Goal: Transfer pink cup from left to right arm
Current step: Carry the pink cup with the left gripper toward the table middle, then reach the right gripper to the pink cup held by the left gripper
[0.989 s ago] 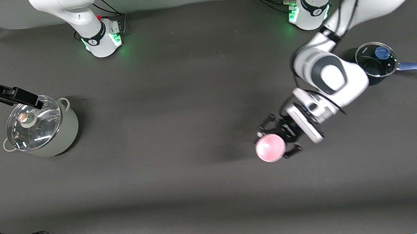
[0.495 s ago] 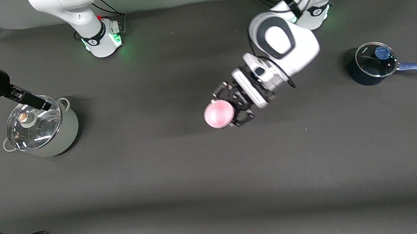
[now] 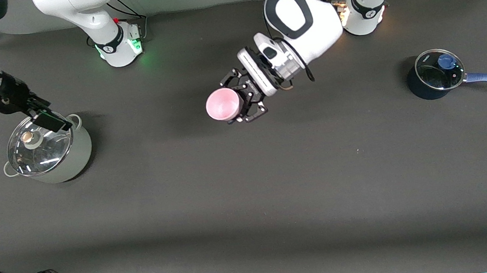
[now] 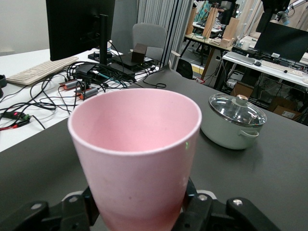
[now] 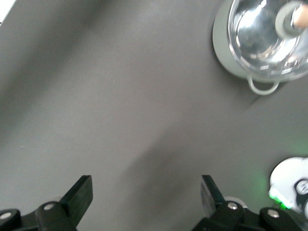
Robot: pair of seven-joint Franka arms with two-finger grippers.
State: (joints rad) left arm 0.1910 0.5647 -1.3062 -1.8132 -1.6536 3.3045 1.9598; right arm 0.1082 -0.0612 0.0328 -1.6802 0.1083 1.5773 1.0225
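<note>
While clamped in left hand [image 3: 246,101], pink cup [image 3: 222,104] is about upright, mouth up.

The pink cup [image 4: 137,159] hides most of the left claw [image 4: 139,211] in the left wrist view; the cup's base and the contact of the fingers [image 4: 72,211] with it fall below the picture's lower edge. In the front view the cup [image 3: 222,105] covers the fingertips that close on it. The right arm's upper links leave the front view at its edge, and the right claw [image 3: 49,120] overlaps the glass lid of the pale pot [image 3: 69,159] under it. In the right wrist view that pot [image 5: 262,41] is blurred and cut off at the edge, and the right claw's [image 5: 144,192] spread fingers [image 5: 79,192] show only partly.
</note>
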